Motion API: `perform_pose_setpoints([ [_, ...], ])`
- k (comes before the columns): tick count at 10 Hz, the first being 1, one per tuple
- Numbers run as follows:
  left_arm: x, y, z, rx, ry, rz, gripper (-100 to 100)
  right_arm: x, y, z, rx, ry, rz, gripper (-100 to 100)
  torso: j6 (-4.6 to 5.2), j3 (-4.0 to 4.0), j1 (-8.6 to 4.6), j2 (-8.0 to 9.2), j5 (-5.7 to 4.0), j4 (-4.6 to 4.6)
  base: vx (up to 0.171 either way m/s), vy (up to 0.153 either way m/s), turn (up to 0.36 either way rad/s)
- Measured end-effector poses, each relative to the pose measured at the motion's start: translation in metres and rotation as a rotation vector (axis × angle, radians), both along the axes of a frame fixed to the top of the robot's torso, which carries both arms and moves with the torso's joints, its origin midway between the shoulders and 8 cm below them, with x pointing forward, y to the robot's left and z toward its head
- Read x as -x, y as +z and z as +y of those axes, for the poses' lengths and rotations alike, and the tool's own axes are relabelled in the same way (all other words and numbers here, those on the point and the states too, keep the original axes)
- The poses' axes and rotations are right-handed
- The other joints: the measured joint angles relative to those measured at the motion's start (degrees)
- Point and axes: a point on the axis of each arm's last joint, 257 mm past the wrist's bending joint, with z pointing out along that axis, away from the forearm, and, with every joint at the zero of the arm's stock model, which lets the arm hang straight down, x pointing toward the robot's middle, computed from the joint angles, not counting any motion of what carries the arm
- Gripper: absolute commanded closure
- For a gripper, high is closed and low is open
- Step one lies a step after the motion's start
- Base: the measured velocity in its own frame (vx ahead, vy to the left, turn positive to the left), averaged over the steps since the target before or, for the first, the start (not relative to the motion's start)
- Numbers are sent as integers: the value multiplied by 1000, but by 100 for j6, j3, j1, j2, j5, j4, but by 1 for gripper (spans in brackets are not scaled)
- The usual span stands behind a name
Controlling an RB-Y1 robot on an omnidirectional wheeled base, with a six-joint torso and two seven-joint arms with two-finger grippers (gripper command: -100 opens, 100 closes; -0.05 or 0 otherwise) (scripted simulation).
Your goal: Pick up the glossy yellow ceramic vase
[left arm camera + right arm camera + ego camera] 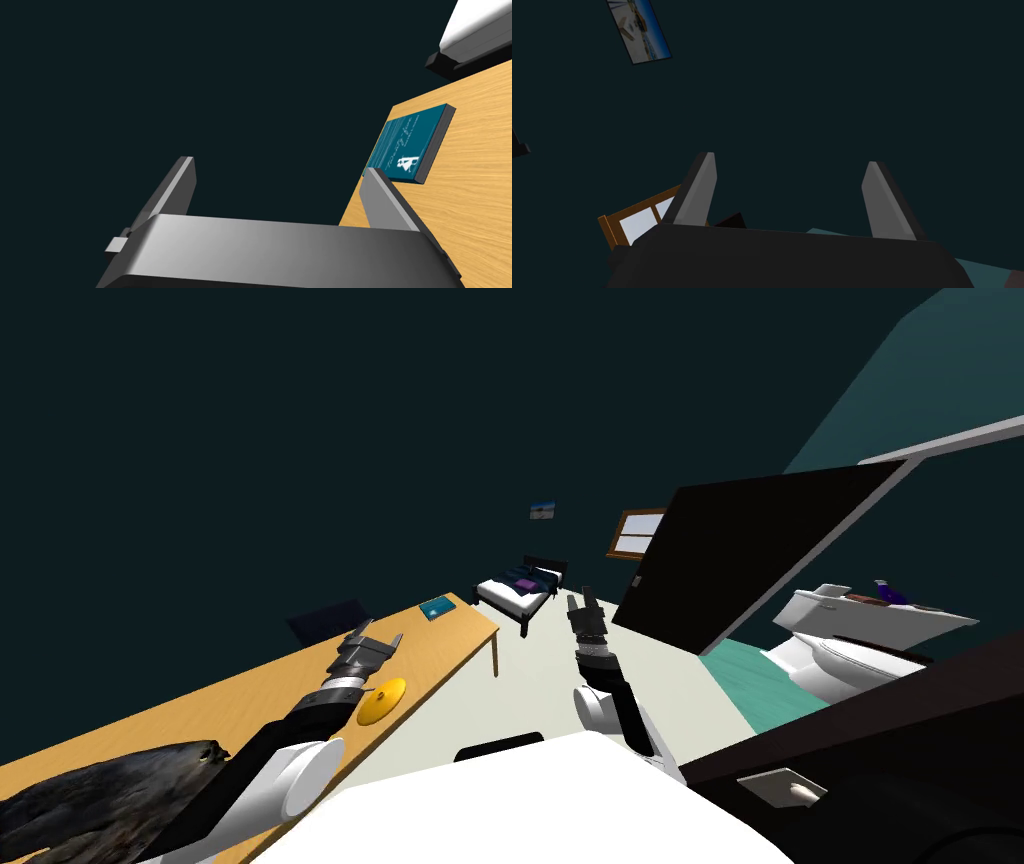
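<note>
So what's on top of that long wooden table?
On the table sit a yellow vase, a teal book at the far end and a dark lumpy thing near me. My left arm covers some tabletop, so anything beneath it is hidden.

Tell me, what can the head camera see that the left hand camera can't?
The head view adds the yellow vase near my left wrist, plus my right gripper, a bed and a toilet. The left wrist view adds the white print on the teal book. Both share the wooden table, the book and my left gripper with open fingers.
</note>
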Motion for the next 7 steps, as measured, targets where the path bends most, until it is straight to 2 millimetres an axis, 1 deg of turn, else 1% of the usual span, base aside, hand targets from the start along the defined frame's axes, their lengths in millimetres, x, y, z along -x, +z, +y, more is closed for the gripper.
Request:
perform_pose_setpoints([
  [1,-3,-11,11,21,4,35,-100,0,0,0,0,0,0,0,4,-3,-5,-6,-1,-1,49,-28,-108],
  [4,-1,-35,26,74,11,127,-100,0,0,0,0,0,0,0,-1,-1,3,-1,1,0,51,-17,-164],
  [5,1,-49,33,98,17,170,-100,0,0,0,0,0,0,0,2,-2,4,-3,1,-1,44,-7,-112],
  [6,2,-60,37,113,19,200,-100,0,0,0,0,0,0,0,-1,-1,6,-1,2,0,52,-16,-212],
  [7,3,-72,44,135,26,234,-100,0,0,0,0,0,0,0,2,-2,4,-3,1,0,45,-13,-91],
])
